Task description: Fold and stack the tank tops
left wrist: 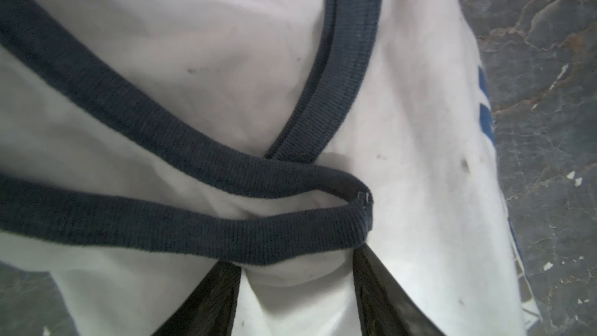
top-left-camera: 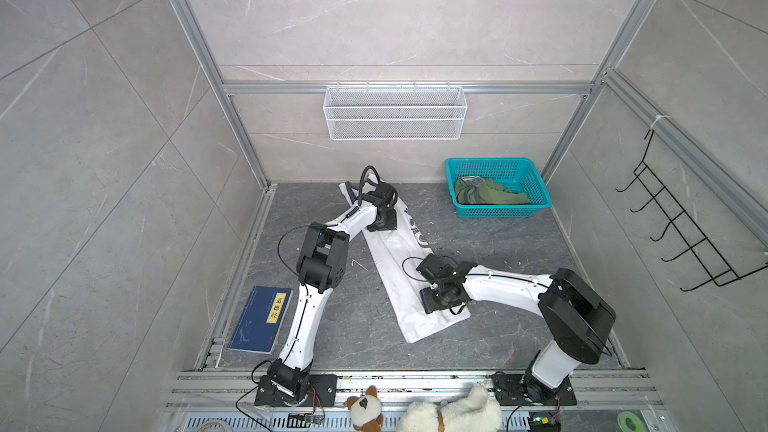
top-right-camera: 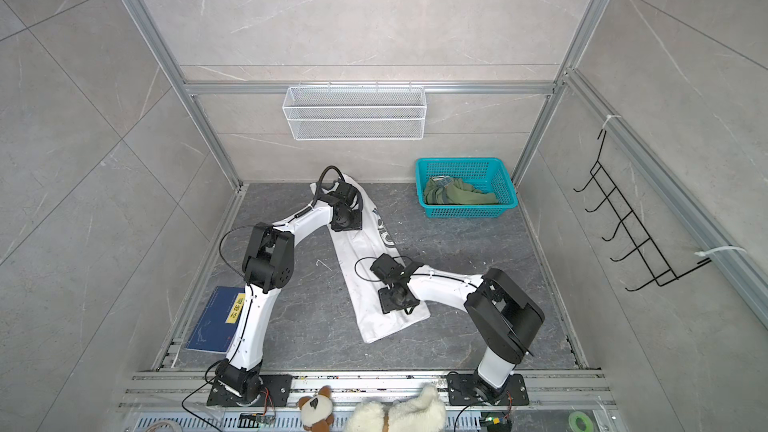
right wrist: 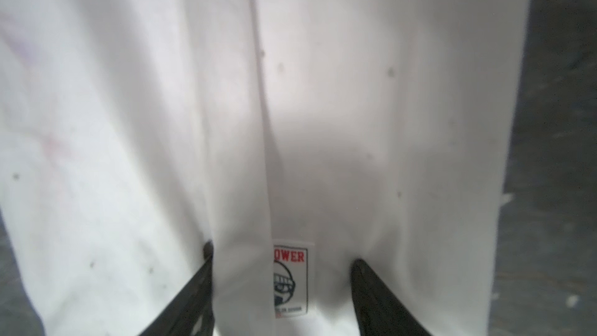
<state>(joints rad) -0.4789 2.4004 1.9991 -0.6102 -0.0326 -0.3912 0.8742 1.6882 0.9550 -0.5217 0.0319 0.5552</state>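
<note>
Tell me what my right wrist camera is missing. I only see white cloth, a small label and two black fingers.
Observer: The white tank top lies as a long narrow strip slanting across the dark table. Your right gripper is down on it near the hem end.
Operator: Where's the left arm?
Observer: The left gripper is at the far end, its fingers apart on the cloth next to the navy-trimmed straps.
Operator: And the second top?
Observer: The olive tank top sits crumpled in the teal basket at the far right corner. It is not folded yet.
</note>
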